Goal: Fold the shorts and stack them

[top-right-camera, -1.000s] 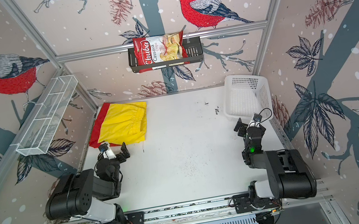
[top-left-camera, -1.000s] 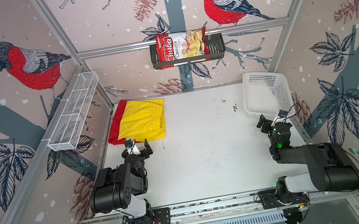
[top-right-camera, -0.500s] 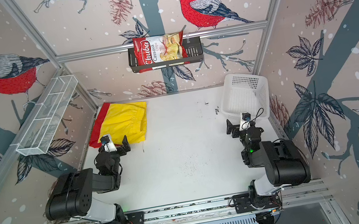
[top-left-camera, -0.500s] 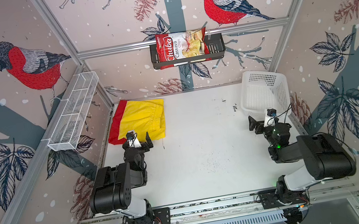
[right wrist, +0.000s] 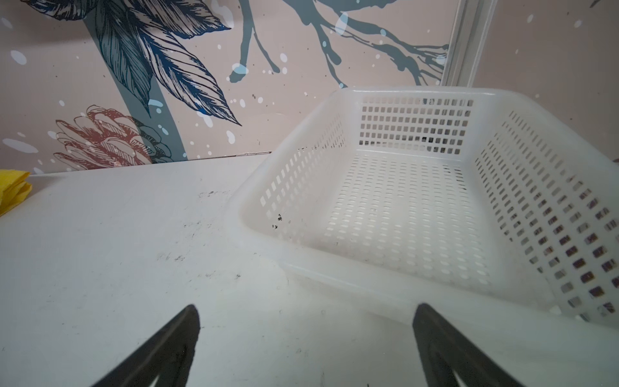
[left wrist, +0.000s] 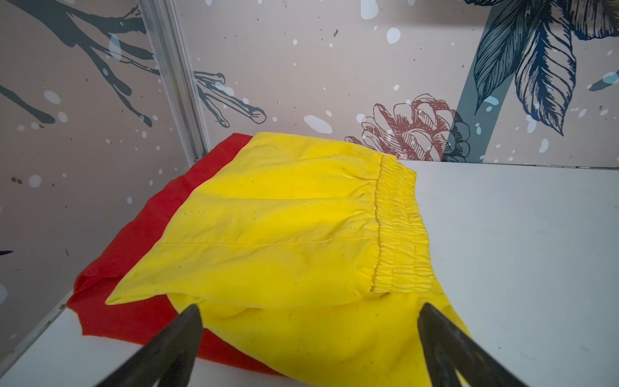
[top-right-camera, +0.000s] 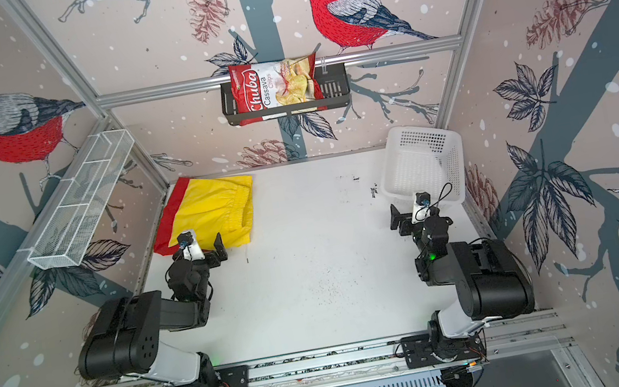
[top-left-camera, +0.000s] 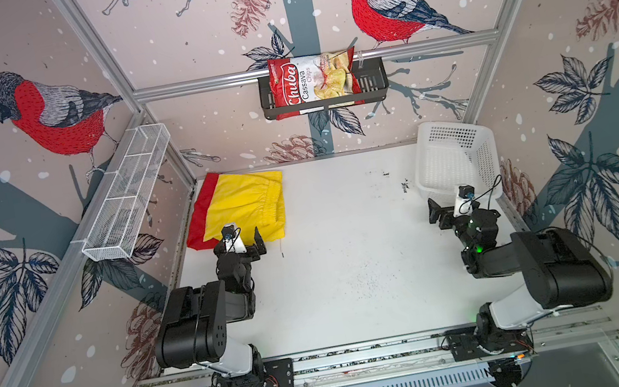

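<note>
**Stacked at 11 o'clock: yellow shorts [top-left-camera: 246,204] on red shorts [top-left-camera: 200,220]**

Folded pair on folded pair, far corner of white table [top-left-camera: 354,271]. Red edge showing along the 9 o'clock side. Elastic waistband turned toward 3 o'clock.

Left gripper [left wrist: 308,308] spread wide, grasping nothing, poised at the yellow hem's 6 o'clock edge; contact not discernible.

Right gripper [right wrist: 306,308] likewise released and empty, just short of white perforated basket [top-left-camera: 450,126] at 1 o'clock.

The yellow shorts [top-left-camera: 240,205] lie folded flat on top of the red shorts [top-left-camera: 199,214], stacked in the far left corner of the surface [top-left-camera: 352,259]. The yellow pair's gathered elastic waistband [left wrist: 398,228] faces the surface's middle. The red pair shows only as a strip along the surface's left edge.
</note>
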Controlling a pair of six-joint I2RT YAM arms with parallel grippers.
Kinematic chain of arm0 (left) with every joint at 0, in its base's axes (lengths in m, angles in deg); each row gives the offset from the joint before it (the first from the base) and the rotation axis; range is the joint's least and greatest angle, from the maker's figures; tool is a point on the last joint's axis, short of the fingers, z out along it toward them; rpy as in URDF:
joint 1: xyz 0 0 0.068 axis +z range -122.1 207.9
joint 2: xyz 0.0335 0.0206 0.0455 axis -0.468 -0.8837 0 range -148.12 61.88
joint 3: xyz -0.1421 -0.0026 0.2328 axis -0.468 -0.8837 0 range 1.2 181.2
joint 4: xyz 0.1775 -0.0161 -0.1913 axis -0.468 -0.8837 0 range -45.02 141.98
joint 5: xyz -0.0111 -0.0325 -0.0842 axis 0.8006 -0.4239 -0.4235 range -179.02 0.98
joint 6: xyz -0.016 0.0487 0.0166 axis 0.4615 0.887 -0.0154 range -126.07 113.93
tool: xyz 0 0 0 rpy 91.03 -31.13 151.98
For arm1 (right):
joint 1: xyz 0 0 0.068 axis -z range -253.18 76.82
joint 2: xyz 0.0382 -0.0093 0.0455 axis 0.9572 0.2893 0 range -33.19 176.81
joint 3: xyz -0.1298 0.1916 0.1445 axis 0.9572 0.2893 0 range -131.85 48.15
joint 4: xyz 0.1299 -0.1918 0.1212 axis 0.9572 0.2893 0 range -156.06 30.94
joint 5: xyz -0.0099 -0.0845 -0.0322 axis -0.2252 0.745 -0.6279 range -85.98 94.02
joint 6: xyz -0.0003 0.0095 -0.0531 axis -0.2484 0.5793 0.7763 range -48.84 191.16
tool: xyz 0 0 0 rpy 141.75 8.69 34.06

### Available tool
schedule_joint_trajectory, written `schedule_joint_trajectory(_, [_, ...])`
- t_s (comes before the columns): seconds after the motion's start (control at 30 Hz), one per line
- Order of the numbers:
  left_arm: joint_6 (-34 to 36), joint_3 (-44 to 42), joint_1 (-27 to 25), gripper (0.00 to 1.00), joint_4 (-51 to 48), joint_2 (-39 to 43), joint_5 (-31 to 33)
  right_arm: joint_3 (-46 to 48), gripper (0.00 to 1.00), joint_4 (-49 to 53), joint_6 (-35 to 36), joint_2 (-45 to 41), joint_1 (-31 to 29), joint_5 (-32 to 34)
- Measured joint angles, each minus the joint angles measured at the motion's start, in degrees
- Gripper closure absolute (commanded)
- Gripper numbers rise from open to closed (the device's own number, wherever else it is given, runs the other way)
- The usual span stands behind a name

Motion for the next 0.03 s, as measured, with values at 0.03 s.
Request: schedule_joint_trajectory(0.03, [0.1, 0.0, -0.1, 0.01, 0.0, 0.0, 0.0, 0.0, 0.0, 0.0, -0.1, -0.1, -0.3, 1.2])
